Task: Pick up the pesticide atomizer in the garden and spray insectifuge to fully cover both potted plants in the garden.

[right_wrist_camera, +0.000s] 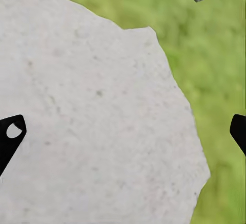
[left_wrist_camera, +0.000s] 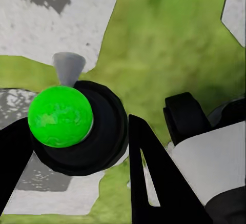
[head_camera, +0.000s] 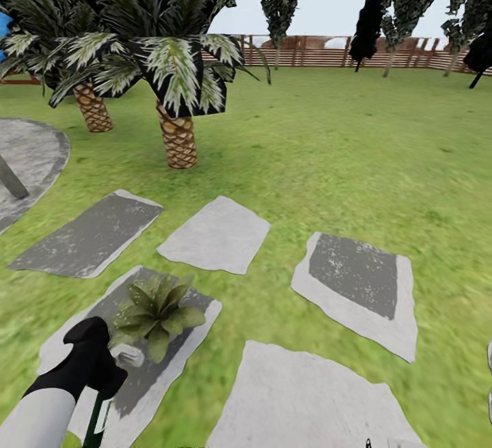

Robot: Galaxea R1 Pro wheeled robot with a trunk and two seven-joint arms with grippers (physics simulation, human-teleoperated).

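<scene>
Clamped in the left gripper (left_wrist_camera: 77, 147), the pesticide atomizer (left_wrist_camera: 77, 126) points its whitish nozzle (head_camera: 128, 356) at the potted plant (head_camera: 156, 311) just beside it. It looks light, rigid and smooth, best held round the slim body. That plant sits on a grey stepping stone (head_camera: 147, 373) amid lawn (head_camera: 328, 154). Right gripper (right_wrist_camera: 123, 131) hangs wide open over another pale stone (right_wrist_camera: 87, 116).

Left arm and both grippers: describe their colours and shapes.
In the head view the left arm is a smooth white tube ending in a rounded matte black wrist. The left gripper has flat, black, wedge-shaped fingers, one with a triangular cut-out. The right gripper shows black pointed fingertips, one with a small hole.
</scene>
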